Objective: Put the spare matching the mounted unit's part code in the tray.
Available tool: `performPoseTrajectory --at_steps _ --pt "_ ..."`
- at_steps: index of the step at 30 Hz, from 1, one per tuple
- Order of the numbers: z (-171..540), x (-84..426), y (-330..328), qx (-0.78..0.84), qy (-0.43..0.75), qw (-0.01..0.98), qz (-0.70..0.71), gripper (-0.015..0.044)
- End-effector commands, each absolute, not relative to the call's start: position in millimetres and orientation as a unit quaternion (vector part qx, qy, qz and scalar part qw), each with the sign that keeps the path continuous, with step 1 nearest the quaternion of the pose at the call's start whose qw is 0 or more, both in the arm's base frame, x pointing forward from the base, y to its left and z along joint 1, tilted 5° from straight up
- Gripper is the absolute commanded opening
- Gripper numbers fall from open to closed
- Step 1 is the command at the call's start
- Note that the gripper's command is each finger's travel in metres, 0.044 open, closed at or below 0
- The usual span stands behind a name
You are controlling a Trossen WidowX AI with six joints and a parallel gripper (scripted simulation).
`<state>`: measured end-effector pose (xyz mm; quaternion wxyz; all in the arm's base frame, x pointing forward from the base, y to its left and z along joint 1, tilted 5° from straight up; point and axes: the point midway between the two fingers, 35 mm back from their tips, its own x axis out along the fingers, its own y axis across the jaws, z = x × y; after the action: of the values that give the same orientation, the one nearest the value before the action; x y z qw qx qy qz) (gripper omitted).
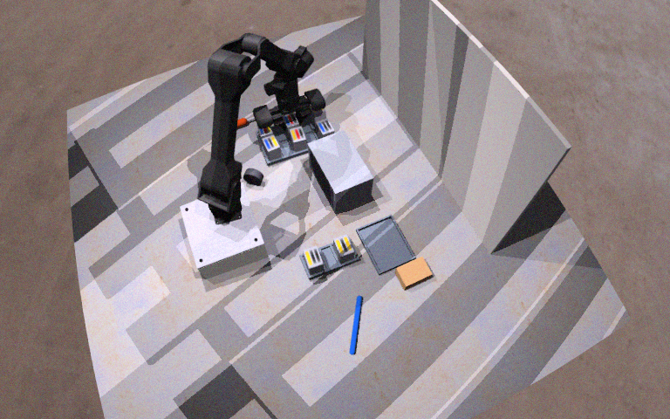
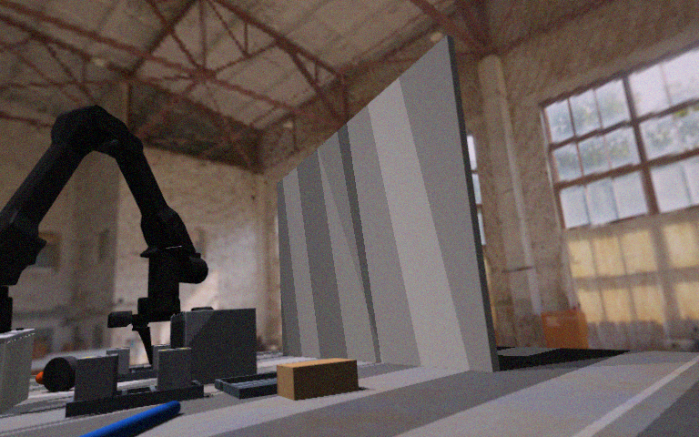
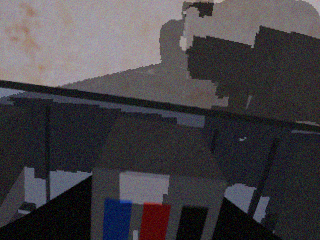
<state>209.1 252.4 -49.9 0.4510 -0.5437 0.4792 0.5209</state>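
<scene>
My gripper [image 1: 290, 117] [image 3: 150, 184] points down at the rack of spares and is shut on the spare with blue, red and black bars [image 3: 156, 192], one black finger on each side. This spare is low among its neighbours; whether its base is clear of the rack cannot be told. The spare rack [image 1: 270, 161] also holds a blue-and-yellow-marked spare [image 1: 270, 143], a yellow-and-red-marked spare [image 1: 297, 135] and others. The flat grey tray [image 1: 386, 244] [image 2: 249, 387] is empty. Two units with yellow and black bars [image 1: 312, 258] [image 1: 344, 248] stand in a smaller rack. No mounted unit's back code is readable.
A grey box [image 1: 340, 160] [image 2: 221, 340] stands between the spare rack and the tray. An orange block [image 1: 413, 273] [image 2: 317, 379] is beside the tray. A blue rod [image 1: 355, 326] [image 2: 138, 418], a black cylinder [image 1: 253, 176] [image 2: 60, 373], an orange-handled tool [image 1: 241, 122] and a tall panel [image 1: 509, 128] [image 2: 391, 231] are also there.
</scene>
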Motion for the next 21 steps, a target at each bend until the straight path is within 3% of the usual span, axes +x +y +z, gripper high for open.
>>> performPoseTrajectory --at_steps 1,9,21 --pt "-37.2 210.0 254.3 -0.544 0.479 0.451 0.521 0.0000" --pt "27.6 209.6 256.9 -0.544 0.478 0.450 0.522 0.0000" --pt "29.1 209.5 256.9 -0.544 0.478 0.450 0.522 0.0000"
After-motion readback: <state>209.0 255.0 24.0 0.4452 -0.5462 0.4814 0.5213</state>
